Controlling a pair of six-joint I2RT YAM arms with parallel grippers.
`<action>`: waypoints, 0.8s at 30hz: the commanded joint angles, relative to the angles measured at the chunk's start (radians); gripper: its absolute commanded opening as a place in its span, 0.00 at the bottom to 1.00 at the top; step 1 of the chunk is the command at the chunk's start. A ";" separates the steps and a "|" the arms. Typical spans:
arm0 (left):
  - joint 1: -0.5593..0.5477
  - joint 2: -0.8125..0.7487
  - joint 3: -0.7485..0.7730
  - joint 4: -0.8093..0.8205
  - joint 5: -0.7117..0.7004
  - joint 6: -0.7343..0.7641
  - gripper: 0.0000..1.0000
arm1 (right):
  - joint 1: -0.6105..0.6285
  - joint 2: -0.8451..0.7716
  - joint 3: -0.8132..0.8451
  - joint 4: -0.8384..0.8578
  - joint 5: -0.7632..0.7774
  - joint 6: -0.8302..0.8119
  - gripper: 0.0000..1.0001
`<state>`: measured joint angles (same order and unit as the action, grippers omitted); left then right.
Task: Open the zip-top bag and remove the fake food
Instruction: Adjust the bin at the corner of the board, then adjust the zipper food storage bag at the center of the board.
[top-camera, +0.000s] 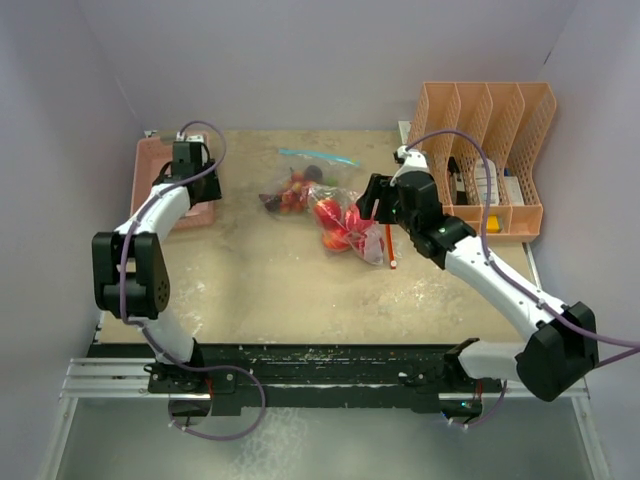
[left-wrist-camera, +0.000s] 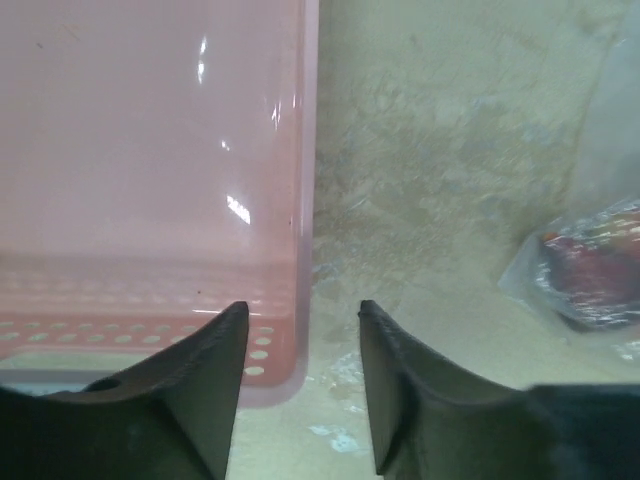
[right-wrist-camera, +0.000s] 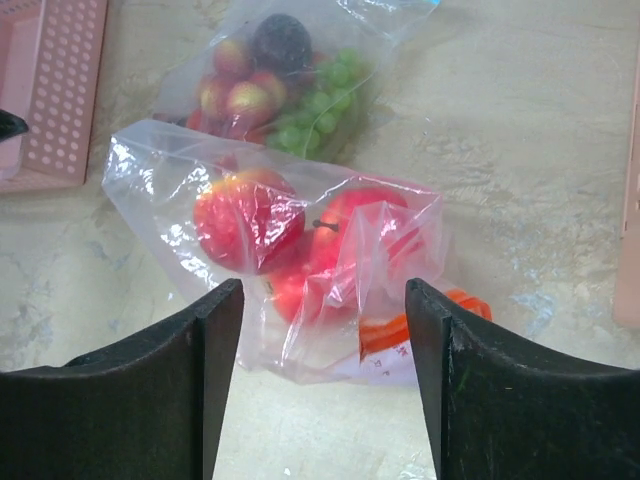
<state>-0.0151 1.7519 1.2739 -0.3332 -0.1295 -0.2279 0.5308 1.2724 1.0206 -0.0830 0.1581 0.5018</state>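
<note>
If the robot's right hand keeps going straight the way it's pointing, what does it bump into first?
Most likely the nearer zip-top bag, the one with red fake food inside. It lies straight ahead of the open right gripper, between its fingers. How far off it is, I can't tell.

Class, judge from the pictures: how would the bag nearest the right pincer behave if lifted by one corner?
Probably floppy: the bag lies crumpled, so it should sag. Its round fruit would likely roll to the low end. It looks glossy, so may slip.
</note>
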 joint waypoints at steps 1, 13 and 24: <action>-0.025 -0.146 0.008 0.033 0.008 -0.029 0.61 | 0.001 -0.058 -0.003 -0.023 0.030 -0.015 0.71; -0.322 -0.414 -0.109 0.122 -0.001 -0.077 0.81 | -0.007 -0.112 -0.140 0.043 0.107 -0.075 0.73; -0.539 -0.513 -0.306 0.194 0.001 -0.208 1.00 | -0.128 0.126 -0.202 0.164 0.067 0.018 0.83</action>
<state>-0.4953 1.2640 1.0016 -0.1970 -0.0986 -0.3779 0.4702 1.3132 0.8459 -0.0227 0.2413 0.4828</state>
